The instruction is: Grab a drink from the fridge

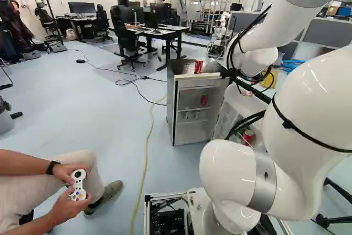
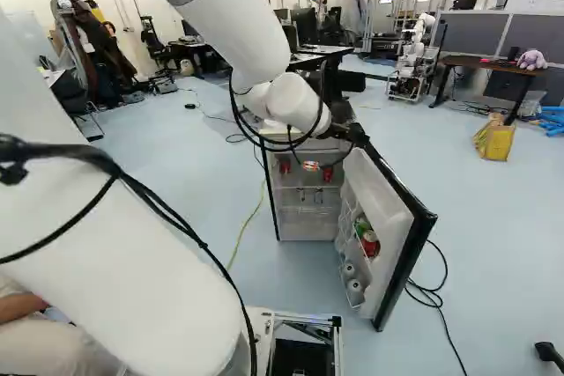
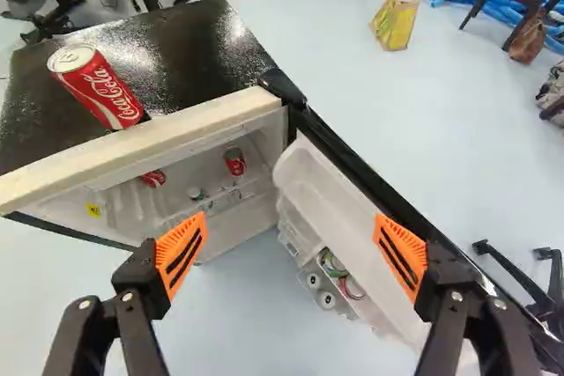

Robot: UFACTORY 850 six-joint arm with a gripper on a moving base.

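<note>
Plainly, the fridge [image 3: 203,46] is the big thing ahead of us, and its door [image 3: 328,193] hangs open, so we have a way in. The claw [image 3: 291,255] stands wide in front of that opening with nothing between its fingers, pitched downward from high enough to look onto the fridge's top. Our drink could be any of several. The likeliest, we judge, is the red can on the inner shelf [image 3: 234,161], upright, deeper in than the claw and lower than the fridge's front edge, off to the side away from the door. That offset decides our next move: we should drop below the front edge, shift away from the door, then go in nearly level, so that the two fingers pass either side of the can's upright long axis. Going straight in from this height could knock the edge. A second red can [image 3: 153,179] sits farther over, partly hidden by that edge. The red can on top [image 1: 198,66] is easier to reach but isn't inside, and the small drinks in the door rack [image 3: 354,287] lie low beneath the claw, tightly penned.
</note>
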